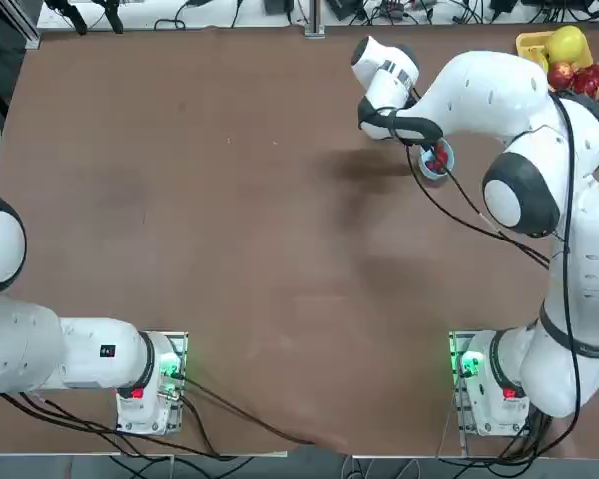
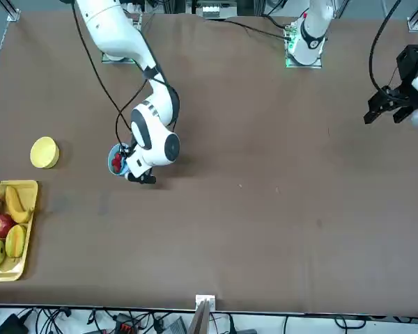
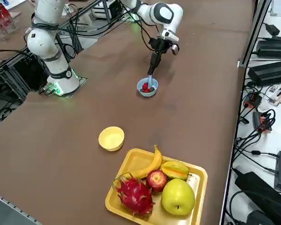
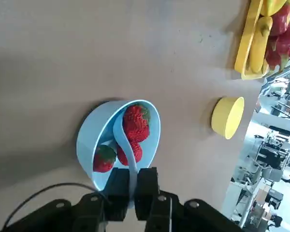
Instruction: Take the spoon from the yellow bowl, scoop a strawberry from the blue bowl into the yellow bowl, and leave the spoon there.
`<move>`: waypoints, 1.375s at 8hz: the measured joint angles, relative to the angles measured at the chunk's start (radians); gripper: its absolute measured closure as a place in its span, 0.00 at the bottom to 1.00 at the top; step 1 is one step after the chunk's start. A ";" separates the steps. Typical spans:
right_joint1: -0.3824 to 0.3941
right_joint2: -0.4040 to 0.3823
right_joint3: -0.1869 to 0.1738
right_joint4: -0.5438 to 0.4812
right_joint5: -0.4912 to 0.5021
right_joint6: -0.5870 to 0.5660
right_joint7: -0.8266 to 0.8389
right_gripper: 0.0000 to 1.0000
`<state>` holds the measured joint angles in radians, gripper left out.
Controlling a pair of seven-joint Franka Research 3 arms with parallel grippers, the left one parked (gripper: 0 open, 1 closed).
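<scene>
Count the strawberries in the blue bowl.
3, all in the blue bowl: one strawberry by the spoon tip, one at the opposite wall, one partly under the handle. More may be hidden.

Right gripper hung above the blue bowl in the upper middle of the frame, clamped on the handle of the spoon, whose tip reached down into the bowl among red strawberries. The yellow bowl sat lower left of the blue bowl, well apart from it. The yellow fruit tray lay at the bottom centre, holding a banana, an apple, a dragon fruit and a green fruit.
</scene>
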<state>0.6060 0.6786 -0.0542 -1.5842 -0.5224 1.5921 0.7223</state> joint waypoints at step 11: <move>0.067 0.042 -0.003 0.000 -0.109 -0.005 0.000 0.89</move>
<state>0.6731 0.7202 -0.0570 -1.5847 -0.6315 1.5867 0.7224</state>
